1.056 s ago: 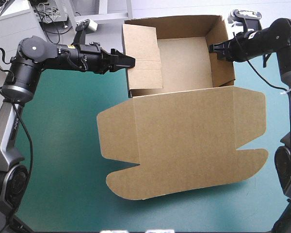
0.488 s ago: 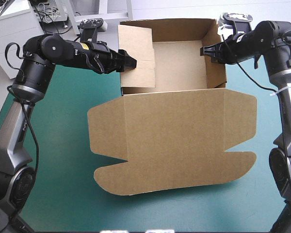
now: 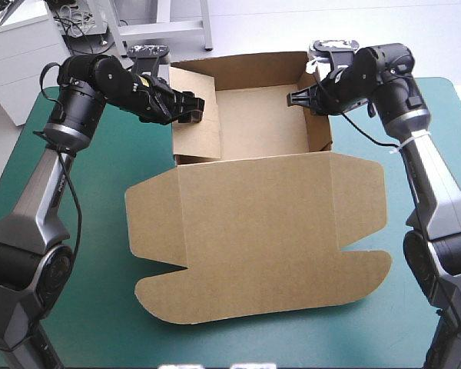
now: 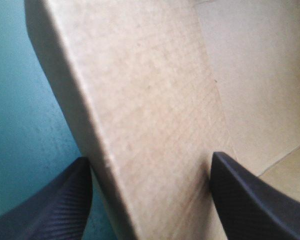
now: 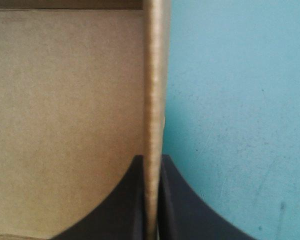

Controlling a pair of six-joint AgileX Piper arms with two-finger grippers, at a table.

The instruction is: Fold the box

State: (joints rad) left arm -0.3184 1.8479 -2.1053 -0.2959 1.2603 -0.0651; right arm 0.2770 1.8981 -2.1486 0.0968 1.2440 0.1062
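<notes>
The teal-green cover (image 3: 100, 261) lies bare around the brown box (image 3: 257, 115). The box sits as an open tray toward the table's far edge, with its lid (image 3: 261, 246) spread flat toward the near edge. From above, the left gripper (image 3: 198, 108) is at the tray's left wall (image 3: 196, 138) and the right gripper (image 3: 294, 98) is at the right wall (image 3: 319, 123), but their fingers are too small there to read. The wrist views settle it. The left gripper's black fingers stand wide apart with the left wall between them, cover on one side and the tray's inside on the other. The right gripper's fingers are pinched tight onto the right wall's edge. Whether the left fingers actually touch the board cannot be told, and the lid is out of both wrist views.
</notes>
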